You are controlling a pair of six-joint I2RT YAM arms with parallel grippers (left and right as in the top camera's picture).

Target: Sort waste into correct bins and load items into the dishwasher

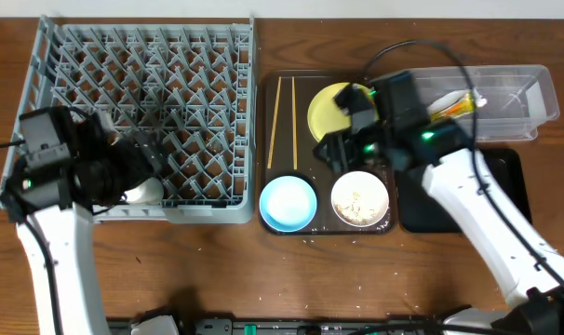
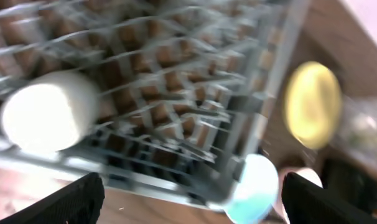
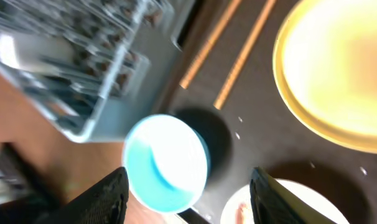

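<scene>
Blue bowl (image 3: 167, 162): probably rigid, light, slick; grip the rim; right gripper (image 3: 188, 177) wide, empty; left gripper (image 2: 191, 183) likewise.

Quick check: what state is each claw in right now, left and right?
Left claw: open, holding nothing.
Right claw: open, holding nothing.
</scene>
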